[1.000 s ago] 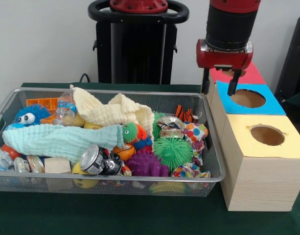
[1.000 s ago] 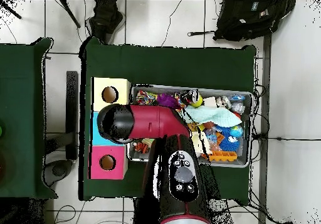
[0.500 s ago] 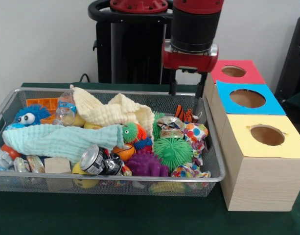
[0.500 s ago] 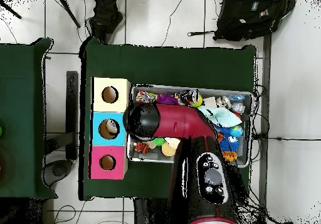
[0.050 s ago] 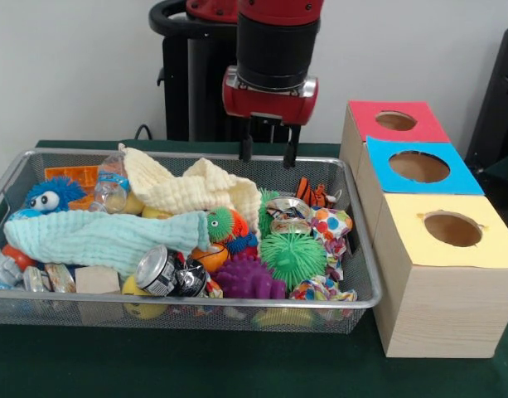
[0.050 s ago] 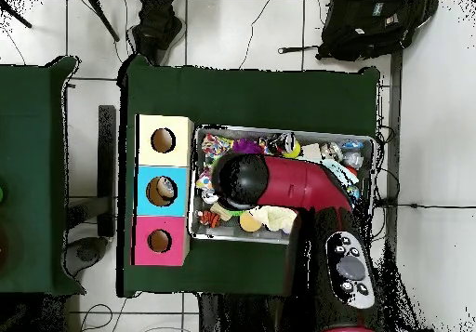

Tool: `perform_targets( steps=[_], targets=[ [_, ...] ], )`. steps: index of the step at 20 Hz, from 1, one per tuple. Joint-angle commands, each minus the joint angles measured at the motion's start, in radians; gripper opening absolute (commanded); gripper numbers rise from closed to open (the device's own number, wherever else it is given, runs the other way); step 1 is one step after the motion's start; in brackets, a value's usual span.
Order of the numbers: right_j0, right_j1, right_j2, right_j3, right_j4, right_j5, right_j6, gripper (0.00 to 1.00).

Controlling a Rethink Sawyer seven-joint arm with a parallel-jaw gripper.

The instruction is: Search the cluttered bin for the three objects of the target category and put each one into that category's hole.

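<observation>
My gripper [image 5: 268, 155] hangs open and empty halfway back over the wire bin [image 5: 237, 303], just above the cream cloth [image 5: 195, 189] and left of a small orange striped toy [image 5: 312, 192]. The bin is packed with a mint cloth [image 5: 96, 236], a green spiky ball [image 5: 293, 255], a purple spiky ball [image 5: 247, 279], a can [image 5: 161, 269], a blue fuzzy toy [image 5: 48, 196] and a plastic bottle [image 5: 111, 184]. In the overhead view the arm's head [image 6: 240, 179] hides the gripper.
To the right of the bin stand three wooden boxes with round holes: a red-topped box [image 5: 423, 131], a blue-topped box [image 5: 452, 178] and a yellow-topped box [image 5: 494, 245]. In the overhead view something pale shows inside the blue box's hole [image 6: 163, 191].
The arm has swung from above the blue box to above the bin. The gripper stays open and empty throughout.
</observation>
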Motion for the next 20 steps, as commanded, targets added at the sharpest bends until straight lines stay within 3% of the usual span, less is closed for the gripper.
perform_targets(
  steps=[1, 20],
  targets=[
    [-0.060, 0.006, 0.124, 0.062, -0.064, 0.004, -0.140, 1.00],
    [-0.163, -0.039, 0.172, 0.096, -0.151, 0.008, -0.150, 1.00]
  ],
)
